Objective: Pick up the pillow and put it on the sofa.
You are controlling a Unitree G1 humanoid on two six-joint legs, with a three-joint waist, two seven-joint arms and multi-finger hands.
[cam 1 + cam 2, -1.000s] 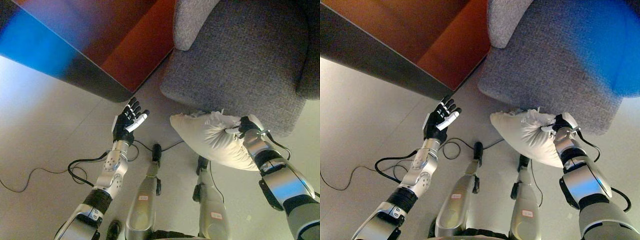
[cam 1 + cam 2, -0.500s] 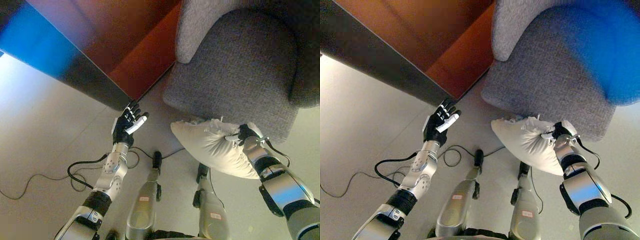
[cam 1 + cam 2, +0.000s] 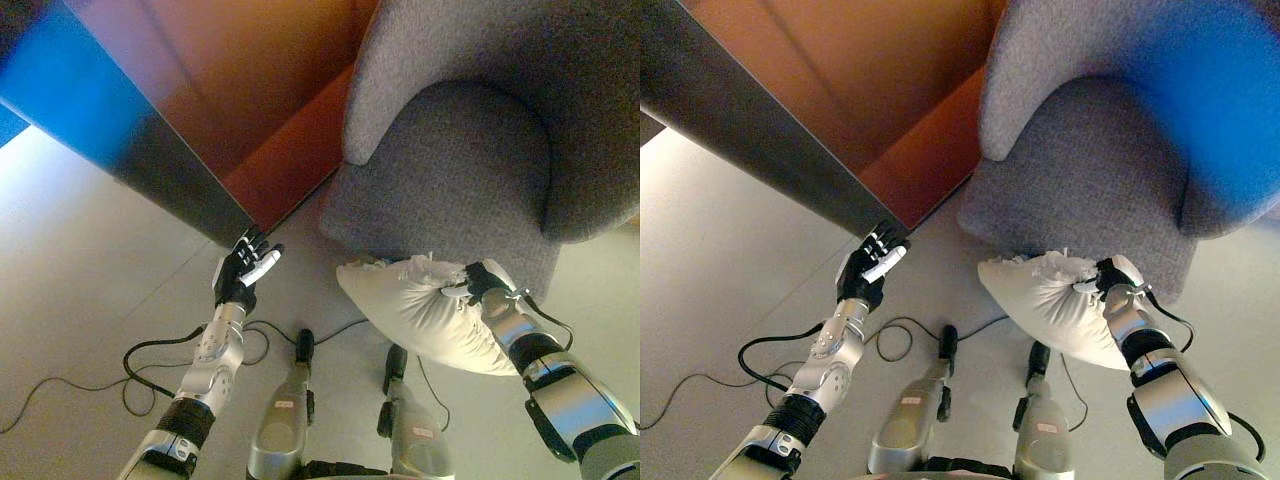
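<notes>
Left eye view: I see the right robot hand [image 3: 484, 281] half buried in bunched fabric, clenched on the pillow [image 3: 425, 309], which hangs just before the sofa [image 3: 450, 170]. Right eye view: left robot hand [image 3: 866, 273] splayed, empty, well apart.

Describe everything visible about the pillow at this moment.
The pillow is cream-white, soft and wrinkled, looking like plain cloth. The right hand has its fingers curled into bunched fabric at the upper edge, and the rest sags down beside the arm. It hangs above the pale floor, just in front of the grey sofa seat's front edge, not yet on the seat.
</notes>
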